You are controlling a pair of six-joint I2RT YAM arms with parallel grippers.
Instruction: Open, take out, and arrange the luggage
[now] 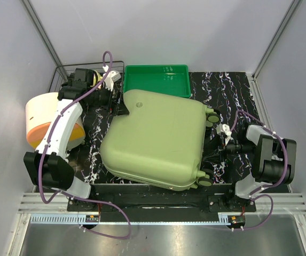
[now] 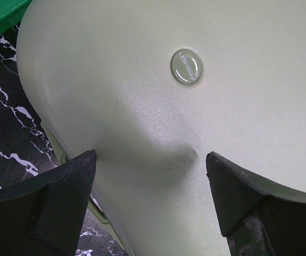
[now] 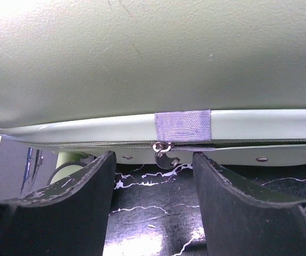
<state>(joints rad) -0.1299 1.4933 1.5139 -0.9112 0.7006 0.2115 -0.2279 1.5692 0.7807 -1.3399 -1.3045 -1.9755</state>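
Observation:
The luggage (image 1: 158, 138), a large pale olive-green hard-shell case, lies shut and flat on the black marbled mat, with its wheels (image 1: 212, 116) facing right. My left gripper (image 1: 122, 104) hovers at its far left corner; in the left wrist view it is open (image 2: 150, 160) over the shell (image 2: 222, 117), below the round badge (image 2: 186, 66). My right gripper (image 1: 218, 141) sits at the case's right side between the wheels. It is open (image 3: 154, 160), level with the zip rim. The metal zip pull (image 3: 166, 156) hangs under a grey fabric tab (image 3: 182, 126), between the fingertips and untouched.
A bright green shallow tray (image 1: 157, 80) stands behind the case. A black wire basket (image 1: 67, 74) holding items is at the back left. An orange-and-white round object (image 1: 48, 120) sits by the left arm. Grey walls close in both sides.

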